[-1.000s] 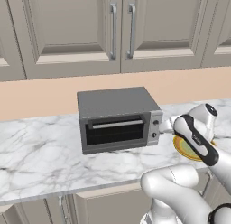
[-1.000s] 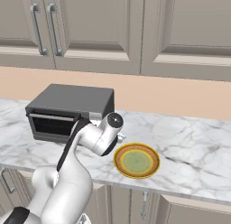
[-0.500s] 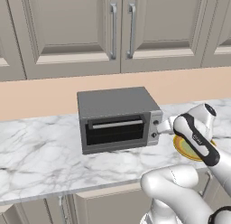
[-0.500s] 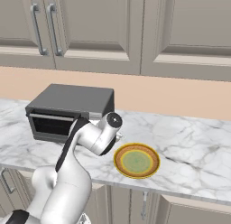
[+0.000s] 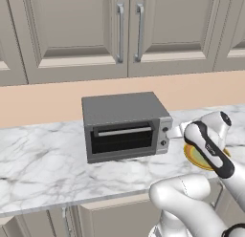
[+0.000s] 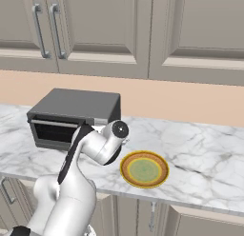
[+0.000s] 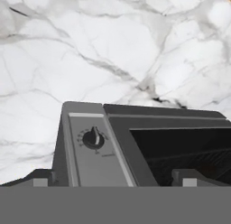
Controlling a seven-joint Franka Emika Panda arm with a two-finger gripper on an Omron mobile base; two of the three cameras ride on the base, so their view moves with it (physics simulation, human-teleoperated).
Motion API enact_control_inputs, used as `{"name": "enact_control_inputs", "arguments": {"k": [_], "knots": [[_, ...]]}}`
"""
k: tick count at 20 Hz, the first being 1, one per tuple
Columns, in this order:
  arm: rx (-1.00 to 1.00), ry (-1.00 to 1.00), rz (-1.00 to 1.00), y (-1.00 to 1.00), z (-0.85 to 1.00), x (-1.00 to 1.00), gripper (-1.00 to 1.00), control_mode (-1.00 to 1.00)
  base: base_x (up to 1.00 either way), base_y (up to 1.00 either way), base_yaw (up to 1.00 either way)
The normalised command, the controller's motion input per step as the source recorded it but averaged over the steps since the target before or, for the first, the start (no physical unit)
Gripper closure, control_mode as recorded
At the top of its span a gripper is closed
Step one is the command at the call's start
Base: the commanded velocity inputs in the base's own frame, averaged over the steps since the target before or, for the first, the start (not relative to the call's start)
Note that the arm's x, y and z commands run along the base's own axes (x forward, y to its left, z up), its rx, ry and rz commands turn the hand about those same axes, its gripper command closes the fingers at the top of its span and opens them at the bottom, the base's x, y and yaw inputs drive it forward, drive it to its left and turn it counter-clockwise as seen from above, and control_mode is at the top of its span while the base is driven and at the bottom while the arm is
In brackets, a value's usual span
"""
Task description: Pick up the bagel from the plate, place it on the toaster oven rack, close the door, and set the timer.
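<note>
Change since earlier: hardly anything has shifted; the arm's elbow sits a touch nearer the oven's right side than one second ago, while oven, plate and cameras stay put.
Arm: the white arm (image 5: 206, 150) folds in front of the oven's right end in the left base view; in the right base view its wrist joint (image 6: 116, 131) lies just beside the oven's right front corner.
End effector: the two dark tips (image 7: 115, 181) show at the bottom of the hand view, one on each side of the oven's control panel, apart with nothing between them; they look spread, touching nothing visible.
Toaster oven: the grey box (image 5: 122, 123) stands on the marble surface (image 5: 43, 164) against the beige wall.
Door: the door (image 5: 123, 138) with dark glass and silver bar handle is upright and shut in the left base view.
Timer knob: a black dial (image 7: 93, 137) sits on the panel beside the window in the hand view; two small knobs (image 5: 163, 135) show on the oven's right side.
Toaster oven rack: thin wire lines (image 7: 189, 157) show dimly behind the glass.
Plate: the yellow plate (image 6: 144, 169) with green centre lies on the surface just right of the oven, partly behind the arm in the left base view.
Bagel: cannot be made out; the plate's face looks bare.
Cabinets: beige doors (image 6: 102, 30) hang above.
</note>
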Motion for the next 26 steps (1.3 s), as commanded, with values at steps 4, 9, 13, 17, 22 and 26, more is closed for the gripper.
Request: {"name": "enact_control_inputs", "arguments": {"k": [4,9,13,17,22,26], "knots": [[0.0,0.0,0.0,0.08,0.11,0.17,-1.0,-1.0,0.0,0.0,0.0],[0.0,0.0,0.0,0.02,0.01,0.04,-1.0,-1.0,0.0,0.0,0.0],[0.0,0.0,0.0,-0.03,0.02,0.0,-1.0,-1.0,0.0,0.0,0.0],[0.0,-0.02,0.0,-0.11,0.05,0.0,-1.0,-1.0,0.0,0.0,0.0],[0.0,-0.02,0.01,-0.06,0.08,0.03,-1.0,-1.0,0.0,0.0,0.0],[0.0,0.0,0.02,-0.17,0.0,0.08,-1.0,-1.0,0.0,0.0,0.0]]}}
